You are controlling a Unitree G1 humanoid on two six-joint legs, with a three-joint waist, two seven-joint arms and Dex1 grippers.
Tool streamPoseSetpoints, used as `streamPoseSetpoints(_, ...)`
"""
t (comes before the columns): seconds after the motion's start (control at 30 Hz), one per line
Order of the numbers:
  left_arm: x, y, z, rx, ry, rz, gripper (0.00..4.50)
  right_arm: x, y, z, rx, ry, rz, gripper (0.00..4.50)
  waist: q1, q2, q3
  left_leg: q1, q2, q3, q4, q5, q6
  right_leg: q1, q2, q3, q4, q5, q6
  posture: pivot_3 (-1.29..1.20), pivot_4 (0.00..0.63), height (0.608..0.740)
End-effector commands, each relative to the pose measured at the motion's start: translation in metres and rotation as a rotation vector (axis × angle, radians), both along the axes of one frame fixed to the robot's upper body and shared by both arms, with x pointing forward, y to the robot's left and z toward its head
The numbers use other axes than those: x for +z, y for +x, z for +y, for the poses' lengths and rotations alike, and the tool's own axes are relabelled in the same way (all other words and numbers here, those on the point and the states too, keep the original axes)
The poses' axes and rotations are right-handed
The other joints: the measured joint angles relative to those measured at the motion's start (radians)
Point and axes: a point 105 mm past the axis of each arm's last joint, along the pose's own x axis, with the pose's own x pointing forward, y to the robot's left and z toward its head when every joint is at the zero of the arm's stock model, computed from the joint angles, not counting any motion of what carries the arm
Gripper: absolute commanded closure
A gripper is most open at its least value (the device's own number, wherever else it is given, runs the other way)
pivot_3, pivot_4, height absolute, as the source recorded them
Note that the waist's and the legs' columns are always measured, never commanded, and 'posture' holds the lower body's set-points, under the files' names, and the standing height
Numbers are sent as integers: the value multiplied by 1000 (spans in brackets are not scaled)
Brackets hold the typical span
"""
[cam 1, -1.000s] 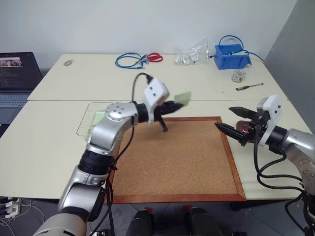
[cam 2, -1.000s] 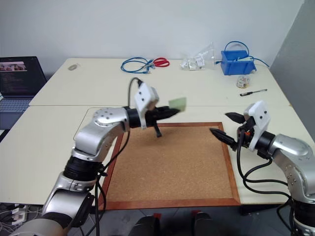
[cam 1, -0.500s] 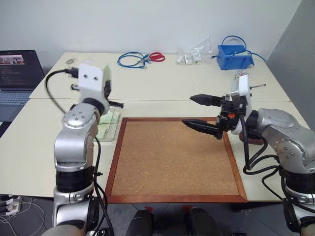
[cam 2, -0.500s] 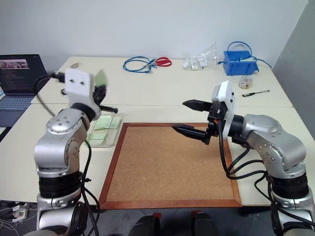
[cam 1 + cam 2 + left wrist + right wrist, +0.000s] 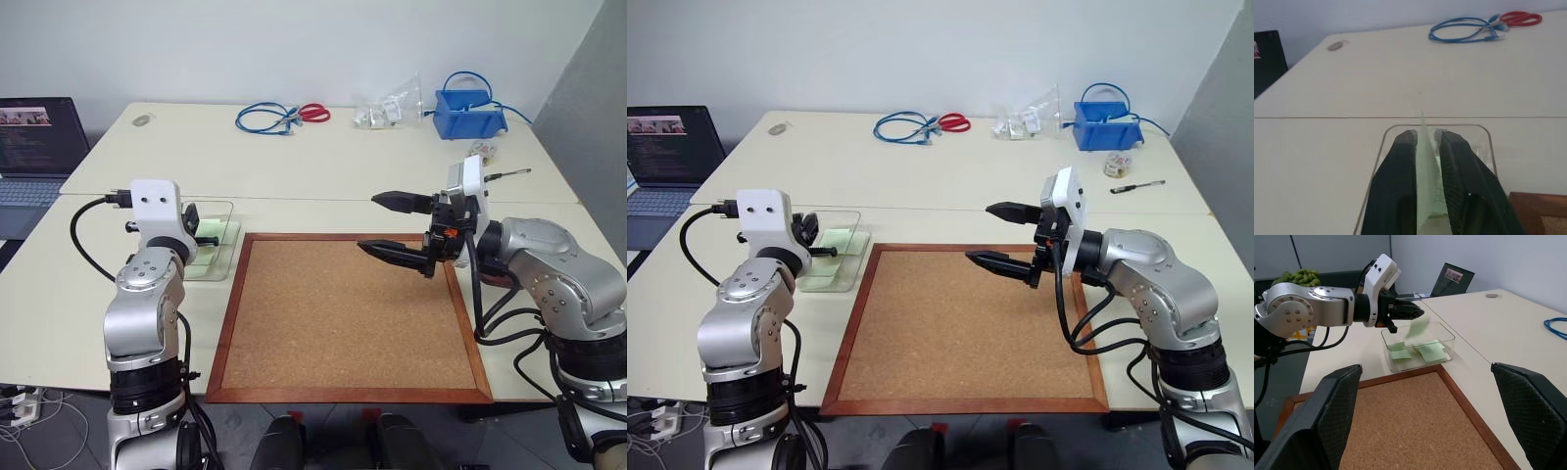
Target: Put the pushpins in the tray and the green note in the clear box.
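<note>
We are at the note-drop step. Our left gripper (image 5: 1409,312) hovers over the clear box (image 5: 1447,340), its jaws slightly parted with the green note (image 5: 1426,161) standing on edge between the fingers (image 5: 1399,171); we cannot tell whether the sheet is pinched or already slipping free. The box sits just beside the cork board (image 5: 353,313) and holds other green sheets (image 5: 1427,352). Our right gripper (image 5: 397,225) waits over the board, jaws wide apart, empty. We judge the next move calls for a fuller opening so the note falls inside the walls, then a clean withdrawal without dragging paper out
</note>
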Motion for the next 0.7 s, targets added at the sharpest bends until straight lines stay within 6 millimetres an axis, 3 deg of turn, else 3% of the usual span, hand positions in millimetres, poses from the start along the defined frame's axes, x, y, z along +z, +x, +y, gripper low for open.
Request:
streamPoseSetpoints(0.03,13,-3,6,12,25,-56,2682,10,-3,-2,-9,1,-53,0,0,0,0,0,0,0,0,0,0,0,0,0,0,0,0,0,150,740)
streamPoseSetpoints(0.23,16,-5,1,-17,34,-60,1562,8,-4,-4,-43,0,-47,0,0,0,0,0,0,0,0,0,0,0,0,0,0,0,0,0,150,740)
streamPoseSetpoints(0.37,24,-10,-15,-111,62,-95,779,4,-4,-7,-100,6,-45,0,0,0,0,0,0,0,0,0,0,0,0,0,0,0,0,0,150,740)
streamPoseSetpoints(0.6,15,-35,-65,-318,19,-89,696,-29,18,-33,-543,-20,-41,0,0,-1,0,0,0,0,0,0,0,0,0,1,0,0,0,0,150,740)
streamPoseSetpoints(0.7,-16,-50,-83,-337,-5,-40,696,-50,26,-52,-795,-35,-43,0,-1,-2,-2,1,0,1,-1,0,0,0,0,2,0,0,0,0,150,740)
